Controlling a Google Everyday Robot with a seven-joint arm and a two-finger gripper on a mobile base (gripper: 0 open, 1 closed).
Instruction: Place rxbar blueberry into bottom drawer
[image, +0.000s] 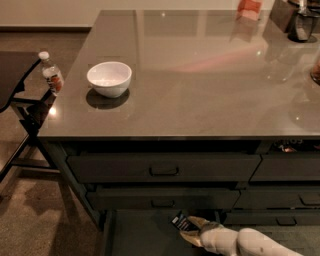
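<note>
Item: rxbar blueberry (180, 222), dark wrapper, tilted, held over the open bottom drawer (135, 235) near its back. Gripper (188, 230) sat at 4 o'clock of the bar, fingers (197, 222) closed on its end. Two handled drawers (164, 168) were shut, at 12 o'clock above. Surface (210, 85) carried a white bowl (109, 78) at 10 o'clock. A water bottle (51, 75) stood at the bowl's 9 o'clock, past the surface's edge.
</note>
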